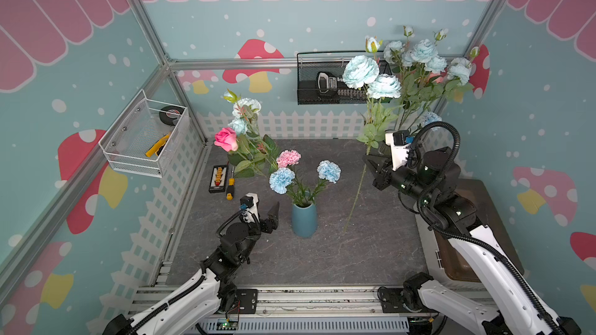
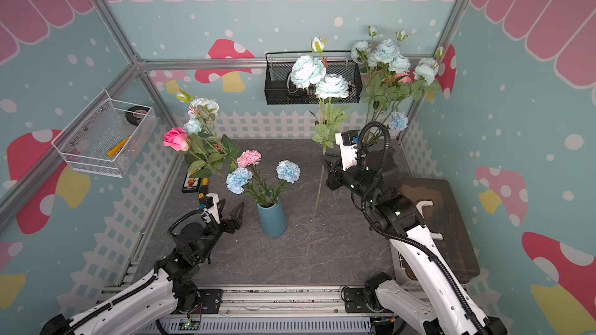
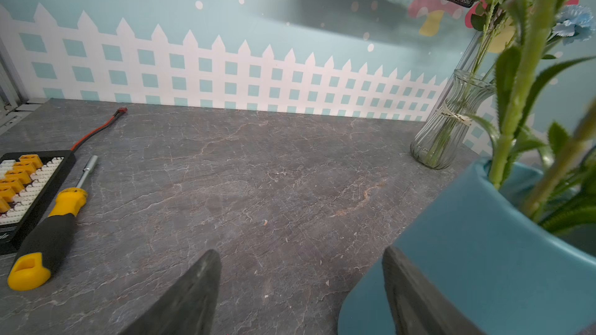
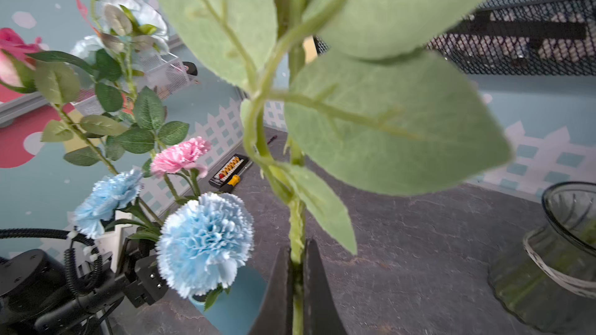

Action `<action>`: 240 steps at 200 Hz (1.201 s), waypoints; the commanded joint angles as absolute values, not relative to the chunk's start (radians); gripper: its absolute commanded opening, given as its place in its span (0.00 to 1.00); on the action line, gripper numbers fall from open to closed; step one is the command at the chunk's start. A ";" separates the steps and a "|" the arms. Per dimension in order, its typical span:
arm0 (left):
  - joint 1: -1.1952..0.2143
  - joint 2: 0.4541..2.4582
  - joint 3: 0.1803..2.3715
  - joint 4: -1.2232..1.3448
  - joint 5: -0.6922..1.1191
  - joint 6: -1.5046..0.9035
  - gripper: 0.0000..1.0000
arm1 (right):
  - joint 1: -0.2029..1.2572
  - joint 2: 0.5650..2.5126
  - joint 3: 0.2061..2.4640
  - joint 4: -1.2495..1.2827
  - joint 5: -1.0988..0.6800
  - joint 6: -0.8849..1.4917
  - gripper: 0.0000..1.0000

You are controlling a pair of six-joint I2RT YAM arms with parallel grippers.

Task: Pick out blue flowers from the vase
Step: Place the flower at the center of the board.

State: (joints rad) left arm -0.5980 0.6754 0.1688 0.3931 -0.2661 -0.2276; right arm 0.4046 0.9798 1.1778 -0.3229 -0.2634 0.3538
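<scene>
Found the right tool (image 1: 367, 160) clenched on the stem of one long blue flower (image 1: 360, 71), clear of the blue vase (image 1: 304, 220). Saw that stem near upright, blooms high and leaning rearward, cut end low over the bench (image 1: 322, 262); could not tell whether touching. Judged the glass vase (image 3: 448, 124), behind this tool in the far right corner, nearer the right arm. Noted the left tool (image 2: 230, 210) released, just beside the blue vase, two blue carnations (image 1: 282, 180) inside.
</scene>
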 commanded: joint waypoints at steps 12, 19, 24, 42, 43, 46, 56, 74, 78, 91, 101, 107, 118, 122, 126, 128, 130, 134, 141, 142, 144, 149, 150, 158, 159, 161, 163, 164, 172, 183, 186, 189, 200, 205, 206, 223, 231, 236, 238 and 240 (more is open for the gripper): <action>-0.604 0.675 0.202 0.398 -0.275 -0.222 0.79 | 0.334 1.035 1.130 -0.295 -0.335 0.400 0.00; -0.604 0.675 0.202 0.399 -0.275 -0.222 0.79 | 0.319 1.047 1.122 -0.294 -0.348 0.401 0.00; -0.603 0.675 0.203 0.398 -0.273 -0.222 0.79 | 0.310 1.057 1.117 -0.294 -0.356 0.402 0.00; -0.604 0.676 0.203 0.399 -0.275 -0.222 0.79 | 0.284 1.094 1.104 -0.293 -0.385 0.402 0.00; -0.604 0.676 0.203 0.399 -0.275 -0.222 0.79 | 0.282 1.096 1.103 -0.294 -0.386 0.402 0.00; -0.603 0.677 0.202 0.399 -0.275 -0.222 0.79 | 0.279 1.104 1.102 -0.293 -0.393 0.402 0.00; -0.603 0.677 0.204 0.398 -0.274 -0.222 0.79 | 0.269 1.131 1.097 -0.293 -0.414 0.399 0.00; -0.603 0.685 0.208 0.398 -0.279 -0.223 0.79 | 0.256 1.173 1.081 -0.284 -0.447 0.390 0.00; -0.603 0.688 0.210 0.397 -0.279 -0.222 0.79 | 0.253 1.181 1.076 -0.280 -0.450 0.388 0.00; -0.603 0.698 0.215 0.395 -0.278 -0.222 0.79 | 0.247 1.209 1.054 -0.249 -0.464 0.394 0.00; -0.604 0.701 0.216 0.396 -0.278 -0.222 0.79 | 0.240 1.235 1.042 -0.222 -0.487 0.403 0.00; -0.604 0.700 0.215 0.395 -0.277 -0.222 0.79 | 0.237 1.254 1.040 -0.210 -0.501 0.405 0.00; -0.603 0.696 0.214 0.394 -0.279 -0.224 0.79 | 0.233 1.287 1.037 -0.191 -0.518 0.408 0.00; -0.604 0.692 0.212 0.394 -0.279 -0.224 0.79 | 0.232 1.299 1.036 -0.183 -0.522 0.410 0.00; -0.603 0.690 0.211 0.393 -0.280 -0.224 0.79 | 0.232 1.310 1.035 -0.175 -0.525 0.412 0.00; -0.604 0.689 0.210 0.394 -0.281 -0.224 0.79 | 0.232 1.317 1.035 -0.171 -0.527 0.412 0.00; -0.603 0.688 0.209 0.394 -0.281 -0.224 0.79 | 0.232 1.321 1.034 -0.169 -0.529 0.412 0.00; -0.603 0.686 0.209 0.395 -0.282 -0.225 0.79 | 0.230 1.331 1.033 -0.162 -0.531 0.413 0.00; -0.603 0.684 0.207 0.394 -0.283 -0.225 0.79 | 0.230 1.346 1.029 -0.151 -0.534 0.414 0.00; -0.604 0.683 0.208 0.394 -0.283 -0.225 0.79 | 0.230 1.348 1.028 -0.149 -0.534 0.415 0.00; -0.603 0.684 0.208 0.395 -0.283 -0.225 0.79 | 0.230 1.352 1.027 -0.145 -0.535 0.416 0.00; -0.604 0.683 0.207 0.395 -0.284 -0.225 0.79 | 0.230 1.362 1.022 -0.133 -0.540 0.419 0.00; -0.604 0.683 0.207 0.394 -0.284 -0.225 0.79 | 0.230 1.364 1.020 -0.129 -0.542 0.420 0.00; -0.604 0.685 0.207 0.395 -0.284 -0.226 0.79 | 0.230 1.376 1.007 -0.101 -0.553 0.425 0.00; -0.603 0.686 0.207 0.396 -0.284 -0.226 0.79 | 0.230 1.378 1.005 -0.097 -0.555 0.427 0.00; -0.603 0.686 0.208 0.396 -0.284 -0.226 0.79 | 0.230 1.380 1.003 -0.091 -0.557 0.430 0.00; -0.603 0.686 0.209 0.396 -0.284 -0.226 0.79 | 0.230 1.384 1.000 -0.086 -0.558 0.433 0.00; -0.603 0.686 0.209 0.397 -0.283 -0.226 0.79 | 0.230 1.386 0.999 -0.083 -0.559 0.434 0.00; -0.604 0.687 0.209 0.396 -0.281 -0.225 0.79 | 0.230 1.402 0.994 -0.073 -0.557 0.439 0.00; -0.604 0.686 0.209 0.396 -0.282 -0.225 0.79 | 0.230 1.427 0.989 -0.058 -0.563 0.443 0.00; -0.604 0.685 0.207 0.395 -0.281 -0.225 0.79 | 0.230 1.435 0.988 -0.053 -0.563 0.445 0.00; -0.603 0.685 0.208 0.397 -0.282 -0.225 0.79 | 0.230 1.443 0.988 -0.050 -0.563 0.448 0.00; -0.604 0.680 0.204 0.397 -0.280 -0.225 0.79 | 0.230 1.478 0.995 -0.047 -0.561 0.456 0.00; -0.604 0.678 0.204 0.397 -0.281 -0.225 0.79 | 0.230 1.493 1.000 -0.047 -0.561 0.460 0.00; -0.604 0.677 0.203 0.397 -0.281 -0.225 0.79 | 0.230 1.497 1.001 -0.047 -0.562 0.461 0.00; -0.604 0.674 0.201 0.399 -0.282 -0.225 0.80 | 0.229 1.549 1.012 -0.048 -0.563 0.475 0.00; -0.604 0.676 0.202 0.399 -0.282 -0.225 0.79 | 0.229 1.570 1.016 -0.046 -0.563 0.479 0.00; -0.604 0.679 0.204 0.399 -0.281 -0.225 0.79 | 0.229 1.583 1.017 -0.042 -0.561 0.484 0.00; -0.604 0.680 0.204 0.398 -0.281 -0.225 0.79 | 0.229 1.589 1.017 -0.040 -0.561 0.486 0.00; -0.604 0.681 0.204 0.399 -0.281 -0.224 0.79 | 0.229 1.594 1.017 -0.038 -0.561 0.488 0.00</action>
